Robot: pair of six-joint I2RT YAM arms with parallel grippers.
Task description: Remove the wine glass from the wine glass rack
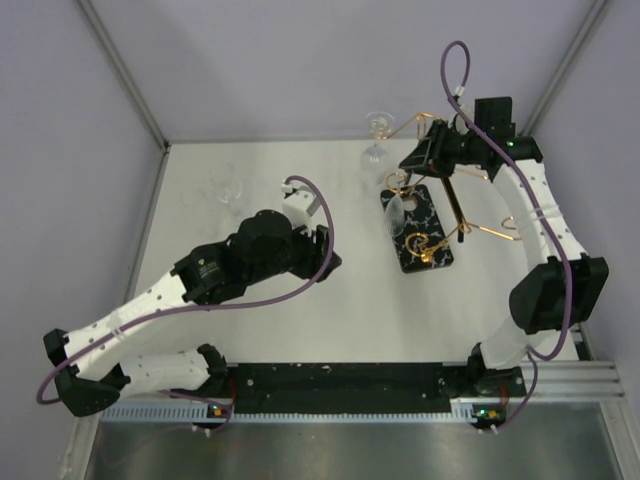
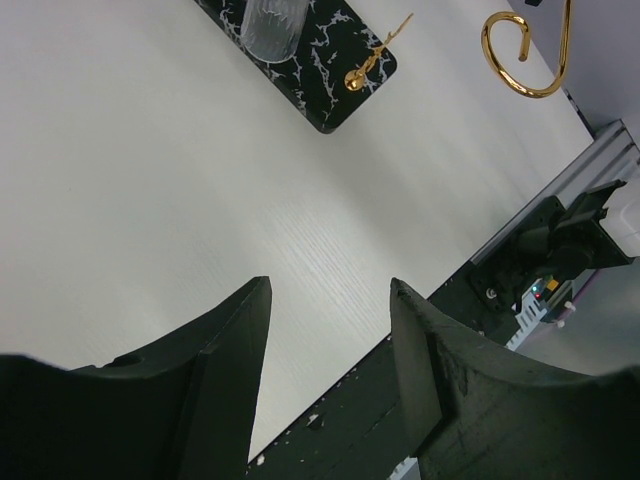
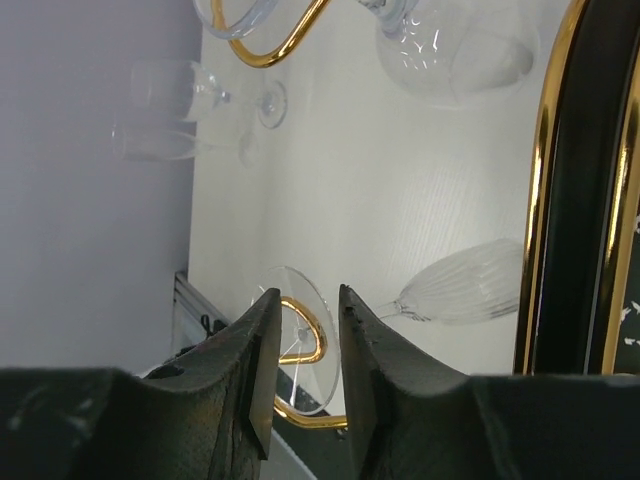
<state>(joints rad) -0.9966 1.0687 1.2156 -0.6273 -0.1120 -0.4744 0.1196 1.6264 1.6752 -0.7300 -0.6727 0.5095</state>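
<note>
The job is only just starting, and the wine glass (image 3: pixel 470 285) is not off yet. It hangs upside down from the wine glass rack (image 1: pixel 435 215). Its round foot rests on a curly gold loop and its ribbed cup points down beside the black base. The right gripper (image 3: pixel 305 300) is up close to it. The foot and the loop are right in front of its fingertips, and the stem and cup stretch away to the side of them. Its two fingers (image 3: pixel 262 350) are near each other with only a thin gap between. As far as I can see, they are not pinching anything. The foot looks to be just past the tips, not between them. The left gripper (image 2: pixel 330 300) is about half open and has nothing in it. Only the bare table (image 2: pixel 150 180) is under it, and the rack is well ahead of its fingers. A second glass (image 3: pixel 450 50) hangs on the rack farther out past the right fingers. What is left, I think, is to grab the glass, slide its foot out of the loop, and carry it away.
</note>
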